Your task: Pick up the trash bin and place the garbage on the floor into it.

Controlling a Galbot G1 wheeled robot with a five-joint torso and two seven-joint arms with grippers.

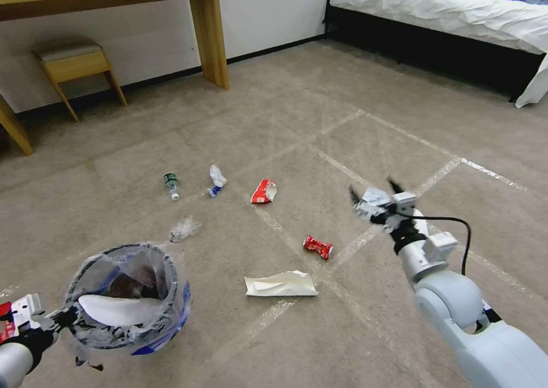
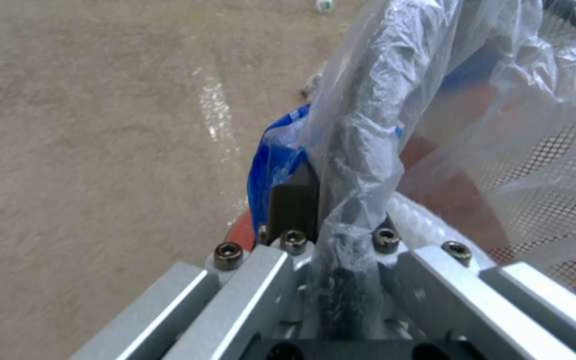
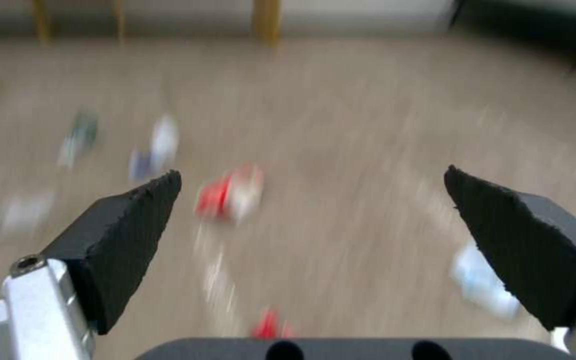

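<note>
Seen from the head camera, the left gripper (image 1: 60,319) holds the trash bin (image 1: 127,298) by its rim above the floor (image 1: 297,120), a white insole already inside, while the right gripper (image 1: 374,197) hovers spread and empty over the tape lines near a crushed red can (image 1: 318,246). The left wrist view shows the jaws clamped on the bag-wrapped rim (image 2: 361,150). In the right wrist view, the black fingertips (image 3: 138,220) stand wide apart above blurred litter. Collection appears under way; the next move likely calls for lowering onto one piece.
</note>
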